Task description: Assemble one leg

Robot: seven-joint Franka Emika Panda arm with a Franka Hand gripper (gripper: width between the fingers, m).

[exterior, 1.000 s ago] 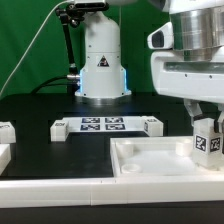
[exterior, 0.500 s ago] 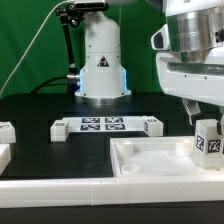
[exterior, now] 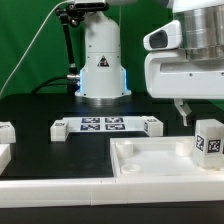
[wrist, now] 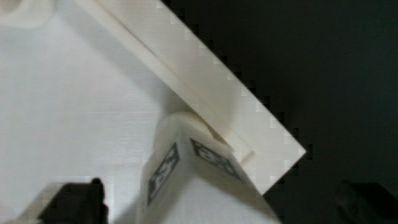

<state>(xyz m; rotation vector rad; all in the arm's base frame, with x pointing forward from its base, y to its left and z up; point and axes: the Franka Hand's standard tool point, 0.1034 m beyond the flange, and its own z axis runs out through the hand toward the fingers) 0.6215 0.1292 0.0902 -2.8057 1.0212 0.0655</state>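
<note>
The leg [exterior: 209,140] is a small white post with a black-and-white tag. It stands upright in the near corner of the large white tray-like piece [exterior: 135,152], at the exterior view's right. My gripper [exterior: 200,108] hangs just above the leg, open and empty, with one finger [exterior: 183,112] showing beside and above the leg's top. In the wrist view the leg [wrist: 199,165] stands at the tray's corner [wrist: 214,90], between my gripper's [wrist: 217,205] two dark fingers [wrist: 71,202], which are spread wide and clear of it.
The marker board [exterior: 100,125] lies on the black table behind the tray. Other white parts [exterior: 6,132] lie at the exterior view's left edge. The arm's base [exterior: 100,62] stands at the back.
The gripper has let go of the leg. The leg stays standing in the tray's corner.
</note>
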